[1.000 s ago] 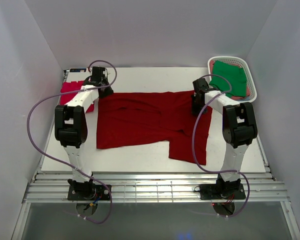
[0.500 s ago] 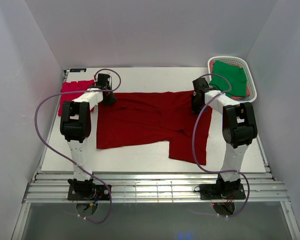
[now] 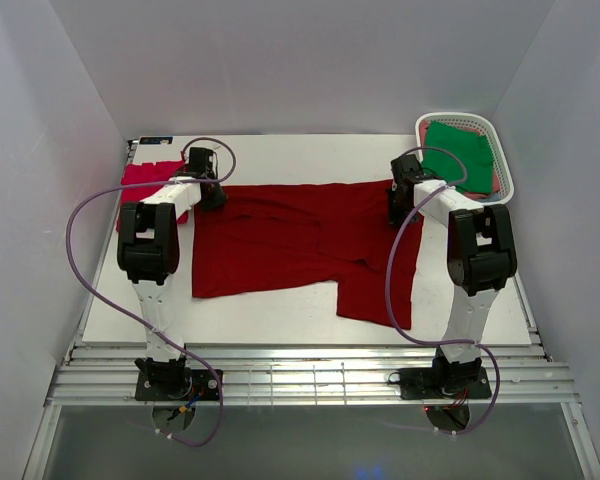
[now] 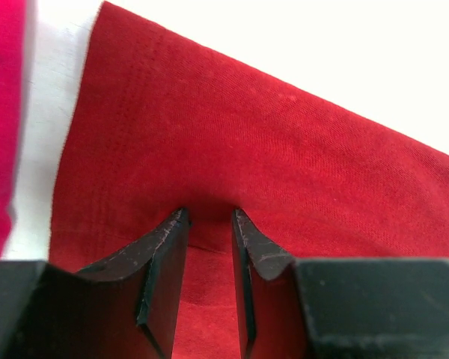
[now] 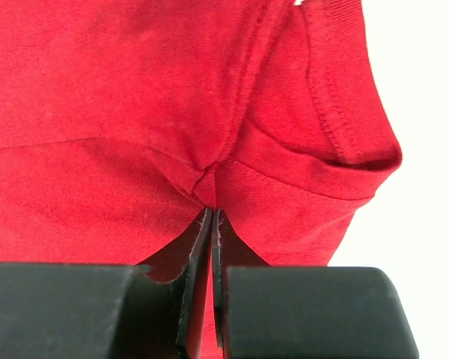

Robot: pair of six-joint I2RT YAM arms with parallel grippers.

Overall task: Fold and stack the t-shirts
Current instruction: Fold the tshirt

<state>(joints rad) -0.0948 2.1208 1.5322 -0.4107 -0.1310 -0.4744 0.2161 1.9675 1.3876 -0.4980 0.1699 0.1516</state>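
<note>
A large dark red t-shirt [image 3: 300, 240] lies spread across the white table, one sleeve hanging toward the front right. My left gripper [image 3: 211, 196] [image 4: 209, 217] is open, its fingertips [image 4: 176, 224] down on the shirt's far left corner [image 4: 209, 134], with cloth showing in the gap. My right gripper [image 3: 399, 210] [image 5: 212, 215] is shut on a pinched fold of the dark red t-shirt [image 5: 135, 112] beside the collar. A pinkish-red t-shirt [image 3: 140, 182] [image 4: 0, 112] lies folded at the far left. A green t-shirt [image 3: 458, 152] sits in the basket.
The white slotted basket [image 3: 506, 185] stands at the far right corner, just behind the right arm. Bare table [image 3: 270, 312] shows in front of the dark red shirt and along the back [image 3: 300, 158]. White walls close in on three sides.
The right gripper has shut on the dark red cloth at the shirt's far right. The left gripper has come down and toward me onto the shirt's far left corner.
</note>
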